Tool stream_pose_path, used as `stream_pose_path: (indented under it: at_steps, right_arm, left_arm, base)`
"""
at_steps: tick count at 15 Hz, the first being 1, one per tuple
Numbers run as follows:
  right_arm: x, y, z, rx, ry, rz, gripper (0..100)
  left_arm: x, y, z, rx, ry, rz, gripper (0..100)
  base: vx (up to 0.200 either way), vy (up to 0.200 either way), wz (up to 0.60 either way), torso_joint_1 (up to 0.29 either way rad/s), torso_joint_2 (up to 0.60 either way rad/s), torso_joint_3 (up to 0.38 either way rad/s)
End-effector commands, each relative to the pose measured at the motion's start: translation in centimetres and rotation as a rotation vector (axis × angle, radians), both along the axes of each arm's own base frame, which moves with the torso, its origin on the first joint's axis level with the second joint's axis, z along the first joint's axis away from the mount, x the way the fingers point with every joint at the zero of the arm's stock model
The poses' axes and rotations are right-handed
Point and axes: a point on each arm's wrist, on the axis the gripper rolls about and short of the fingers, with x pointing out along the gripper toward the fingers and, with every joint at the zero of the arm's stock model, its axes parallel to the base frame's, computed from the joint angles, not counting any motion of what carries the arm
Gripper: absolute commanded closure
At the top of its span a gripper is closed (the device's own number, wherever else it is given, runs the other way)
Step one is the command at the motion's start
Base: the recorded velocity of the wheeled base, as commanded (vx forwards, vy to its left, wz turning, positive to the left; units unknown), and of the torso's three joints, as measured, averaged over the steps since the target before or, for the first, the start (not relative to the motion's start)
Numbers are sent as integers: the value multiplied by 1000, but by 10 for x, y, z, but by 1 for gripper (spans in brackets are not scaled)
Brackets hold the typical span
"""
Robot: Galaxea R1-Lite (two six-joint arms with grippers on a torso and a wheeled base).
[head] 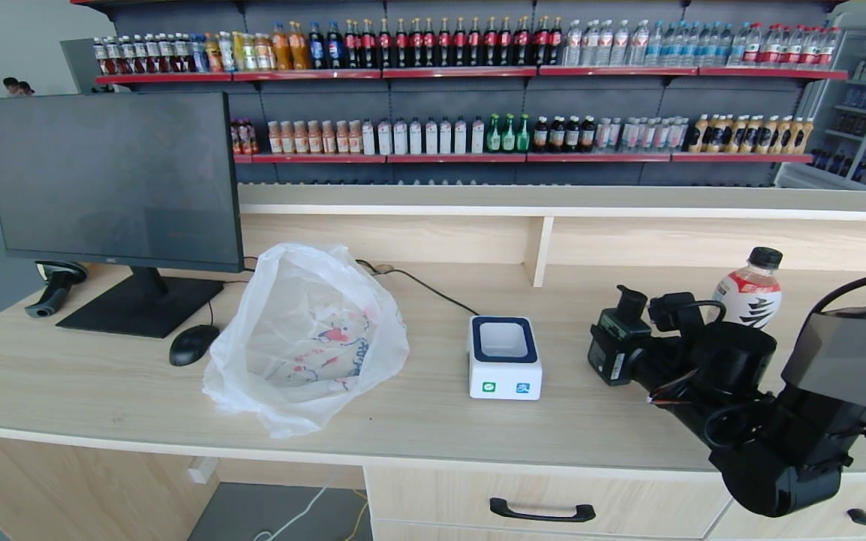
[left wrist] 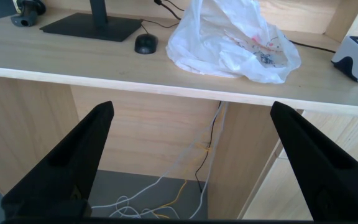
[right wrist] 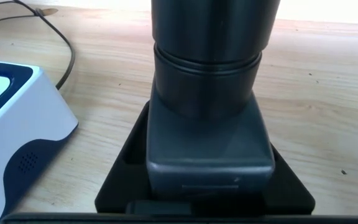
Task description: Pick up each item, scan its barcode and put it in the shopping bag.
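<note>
Bottle (head: pixel 749 289) on desk (head: pixel 102 376), first pick under way. L gripper (left wrist: pixel 191 109) apart; R gripper (head: pixel 647 308) closed on dark, black-capped item. Next: R lifts that item.

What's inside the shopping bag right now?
The shopping bag sits on the counter. Through its thin plastic, red and blue markings show low down; whether they are print or an item is unclear. Folds hide its bottom.

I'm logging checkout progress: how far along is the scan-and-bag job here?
Done: nothing certain; whether the shopping bag holds an item cannot be told. In hand: a dark, black-capped item; the left end effector hangs open, low in front of the counter, and the right end effector is over it between the scanner and the bottle. Left: scanning and bagging the held item and the upright bottle.
</note>
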Motion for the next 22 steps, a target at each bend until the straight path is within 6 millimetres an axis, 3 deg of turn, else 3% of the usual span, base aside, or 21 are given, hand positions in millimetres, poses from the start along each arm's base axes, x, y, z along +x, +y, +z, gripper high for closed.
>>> stream_pose_path:
  at_steps: [1,12,16,19,22]
  right_arm:
    - [0,0,1,1,-2,-1,100]
    - [1,0,-3,-3,7,-1,100]
    - [-4,-2,16,8,-44,-2,100]
    - [-33,-5,51,20,-109,7,100]
    - [-86,-1,80,34,-151,63,100]
  left_arm:
    - [0,0,0,0,-1,1,0]
    - [0,0,0,0,-1,-1,0]
    - [0,0,0,0,-1,1,0]
    - [0,0,0,0,-1,1,0]
    - [0,0,0,0,-1,1,0]
  base:
    - [0,0,0,0,0,0]
    - [0,0,0,0,0,0]
    - [0,0,0,0,0,0]
    - [0,0,0,0,0,0]
    - [0,0,0,0,0,0]
